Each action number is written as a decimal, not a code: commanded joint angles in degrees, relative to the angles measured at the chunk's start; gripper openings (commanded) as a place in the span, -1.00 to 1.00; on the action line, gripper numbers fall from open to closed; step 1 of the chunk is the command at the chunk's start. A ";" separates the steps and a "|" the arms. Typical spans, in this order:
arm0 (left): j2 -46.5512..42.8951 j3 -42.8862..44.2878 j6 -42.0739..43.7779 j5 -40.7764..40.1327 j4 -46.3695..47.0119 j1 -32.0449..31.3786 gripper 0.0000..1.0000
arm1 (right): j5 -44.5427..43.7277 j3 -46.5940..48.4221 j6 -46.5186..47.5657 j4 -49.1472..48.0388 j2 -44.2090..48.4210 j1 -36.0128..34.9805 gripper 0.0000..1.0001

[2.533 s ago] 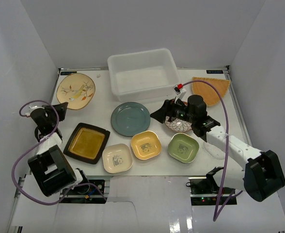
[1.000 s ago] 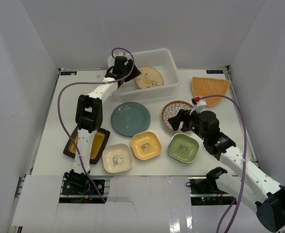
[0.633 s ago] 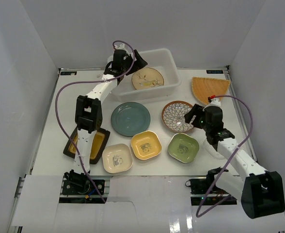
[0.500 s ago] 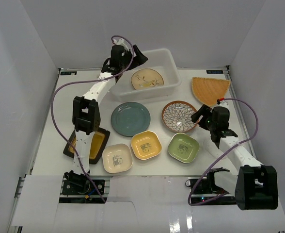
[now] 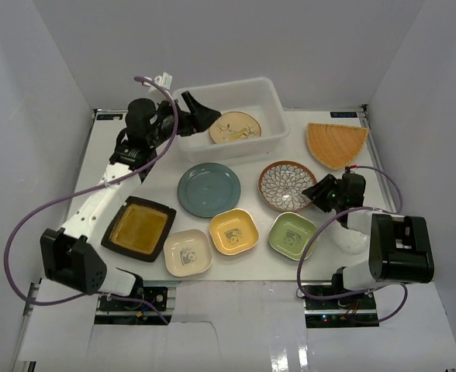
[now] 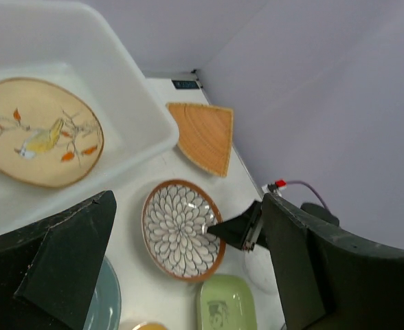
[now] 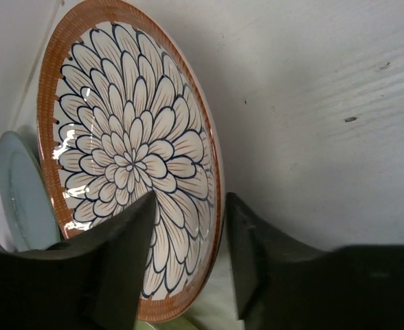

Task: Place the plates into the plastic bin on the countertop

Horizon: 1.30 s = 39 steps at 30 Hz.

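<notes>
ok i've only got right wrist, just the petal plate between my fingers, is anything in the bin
observer: one, a tan plate with a bird on it lies flat in the plastic bin.
operator: where's the left arm
observer: the left gripper hangs open over the bin's left end, holding nothing.
operator: any other plates near me
observer: an orange fan-shaped plate lies on the countertop, behind your right gripper and right of the bin.
</notes>
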<state>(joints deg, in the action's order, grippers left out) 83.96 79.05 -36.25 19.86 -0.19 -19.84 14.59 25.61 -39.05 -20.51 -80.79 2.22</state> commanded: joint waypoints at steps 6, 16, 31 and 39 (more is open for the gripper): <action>-14.51 -13.82 9.07 0.29 -15.59 -0.38 0.95 | 0.19 -1.52 -7.97 -12.71 -1.31 0.51 -0.76; -37.81 -33.32 12.08 -15.62 -19.60 -0.47 0.93 | -5.89 6.81 -2.09 4.57 27.41 0.68 -0.84; -42.04 -37.74 14.63 -23.46 -17.83 -6.27 0.91 | -1.84 53.99 3.01 11.89 -6.34 -13.29 -0.85; -40.90 -37.65 14.80 -25.04 -18.09 -6.71 0.91 | -1.06 85.61 4.24 20.42 -33.24 -16.45 -0.84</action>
<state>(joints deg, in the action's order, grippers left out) 42.92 41.58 -22.26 -3.33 -18.02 -26.13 12.08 99.92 -33.56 2.81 -110.41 -13.61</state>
